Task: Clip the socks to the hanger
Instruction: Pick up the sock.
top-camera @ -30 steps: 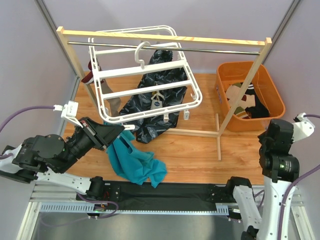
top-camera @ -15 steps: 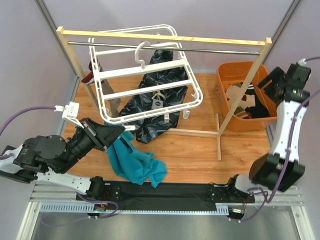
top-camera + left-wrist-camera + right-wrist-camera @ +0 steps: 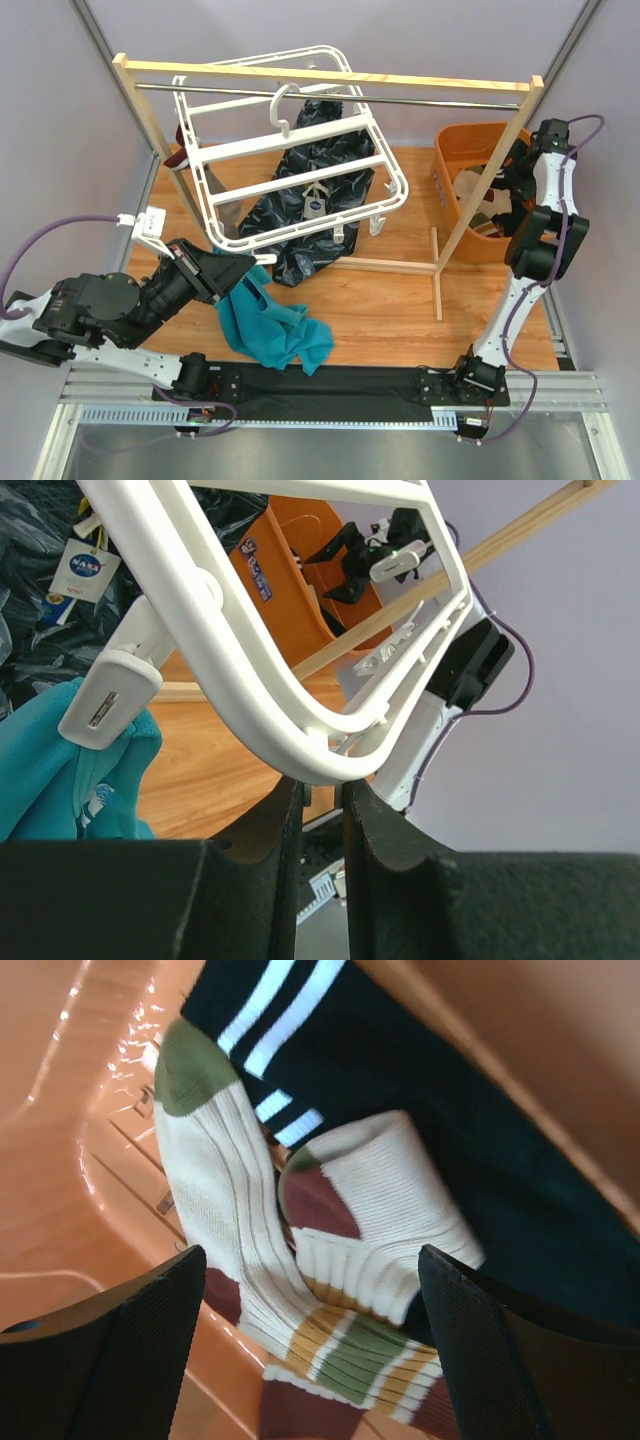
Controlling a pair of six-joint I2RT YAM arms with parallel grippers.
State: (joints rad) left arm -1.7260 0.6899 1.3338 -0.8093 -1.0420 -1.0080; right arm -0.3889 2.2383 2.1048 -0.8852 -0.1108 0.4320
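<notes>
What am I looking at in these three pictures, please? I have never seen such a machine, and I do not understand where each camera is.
Two robot arms stand at a wooden table. One picture is taken from above; the other two come from cameras on the arms' wrists. The left gripper pinches a corner of the white hanger, which hangs from a wooden rack. The right gripper is open above the socks in an orange basket. A teal cloth lies on the table.
</notes>
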